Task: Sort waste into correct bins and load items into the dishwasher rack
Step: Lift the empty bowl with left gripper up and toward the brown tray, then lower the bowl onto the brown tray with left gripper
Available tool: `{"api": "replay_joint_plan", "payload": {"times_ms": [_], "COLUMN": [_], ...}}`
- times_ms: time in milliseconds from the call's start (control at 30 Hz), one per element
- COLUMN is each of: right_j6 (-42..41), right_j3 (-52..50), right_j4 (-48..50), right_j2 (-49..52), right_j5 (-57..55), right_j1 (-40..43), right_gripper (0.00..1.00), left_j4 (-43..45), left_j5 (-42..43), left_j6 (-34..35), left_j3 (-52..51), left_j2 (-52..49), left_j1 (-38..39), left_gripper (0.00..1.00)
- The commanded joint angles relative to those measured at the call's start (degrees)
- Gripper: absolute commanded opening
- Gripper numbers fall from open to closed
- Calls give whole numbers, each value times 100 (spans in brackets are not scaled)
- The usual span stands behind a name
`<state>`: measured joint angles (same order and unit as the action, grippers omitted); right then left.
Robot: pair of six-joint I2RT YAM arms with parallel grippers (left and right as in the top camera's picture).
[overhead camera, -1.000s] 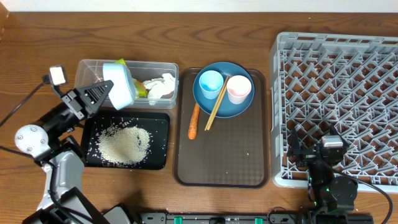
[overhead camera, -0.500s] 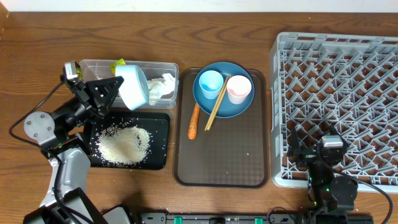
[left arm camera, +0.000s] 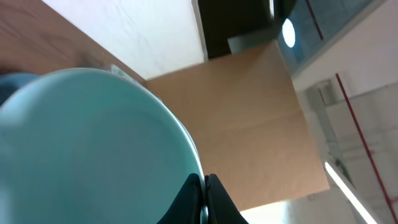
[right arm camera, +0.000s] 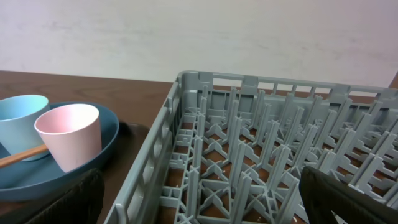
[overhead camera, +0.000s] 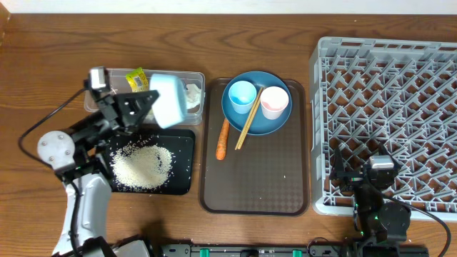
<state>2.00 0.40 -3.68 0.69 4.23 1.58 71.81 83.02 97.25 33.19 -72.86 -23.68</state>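
My left gripper (overhead camera: 146,106) is shut on the rim of the white-and-light-blue bowl (overhead camera: 169,100) and holds it tilted on its side above the clear tub (overhead camera: 198,114) and the black tray (overhead camera: 183,143). In the left wrist view the shut fingers (left arm camera: 204,182) pinch the bowl's edge (left arm camera: 93,143). The yellow-green wrapper (overhead camera: 136,78) and the tissue (overhead camera: 192,93) lie in the tub. Rice (overhead camera: 141,165) lies in the black tray. The carrot (overhead camera: 222,139) lies on the brown tray. The dark blue plate (overhead camera: 251,126) holds the light blue cup (overhead camera: 241,93), the pink cup (overhead camera: 274,102) and the chopsticks (overhead camera: 248,120). My right gripper (overhead camera: 360,171) is open and empty at the grey rack's (overhead camera: 393,107) front left corner.
The brown serving tray (overhead camera: 253,178) lies between the bins and the rack. In the right wrist view the rack's wall (right arm camera: 163,134) is close in front of the open fingers (right arm camera: 199,199), with the pink cup (right arm camera: 69,134) to the left. A cable trails left of the left arm.
My left gripper has carried the tilted bowl to the right, from over the tub's middle to over its right part. The right arm has not moved.
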Motion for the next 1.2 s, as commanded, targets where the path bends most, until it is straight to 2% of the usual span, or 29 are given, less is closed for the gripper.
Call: {"api": "replay_joint_plan", "payload": {"times_ms": [0, 67, 133, 200, 267, 367, 567, 800, 1067, 1167], "right_j6": [-68, -68, -68, -68, -68, -68, -68, -68, -68, -68], "right_j3": [-9, -9, -9, -9, -9, -9, -9, -9, -9, -9], "right_j4": [-22, -22, -22, -22, -22, -22, -22, -22, -22, -22], "right_j2": [-31, -31, -31, -31, -31, -31, -31, -31, -31, -31], "right_j5": [-17, -17, -17, -17, -20, -17, -17, -17, -17, -17], "right_j1": [37, 37, 37, 37, 37, 37, 37, 37, 37, 37], "right_gripper": [99, 99, 99, 99, 99, 99, 99, 99, 99, 99], "left_j4": [-177, -619, -1506, -2302, -2428, -2168, -1209, -1123, -1349, -1963], "left_j5": [273, 306, 289, 291, 387, 461, 190, -350, -1373, -1672], "left_j6": [-155, -669, -1276, -1484, -1692, -1572, -988, -1067, -1633, -2159], "left_j3": [155, 155, 149, 120, 118, 118, 118, 118, 120, 120], "left_j2": [-15, -118, -299, -439, -520, -481, -254, -72, -74, -74], "left_j1": [-542, -1051, -1617, -1926, -2006, -1886, -1200, 177, 1757, 2151], "left_gripper": [6, 6, 6, 6, 6, 6, 6, 6, 6, 6]}}
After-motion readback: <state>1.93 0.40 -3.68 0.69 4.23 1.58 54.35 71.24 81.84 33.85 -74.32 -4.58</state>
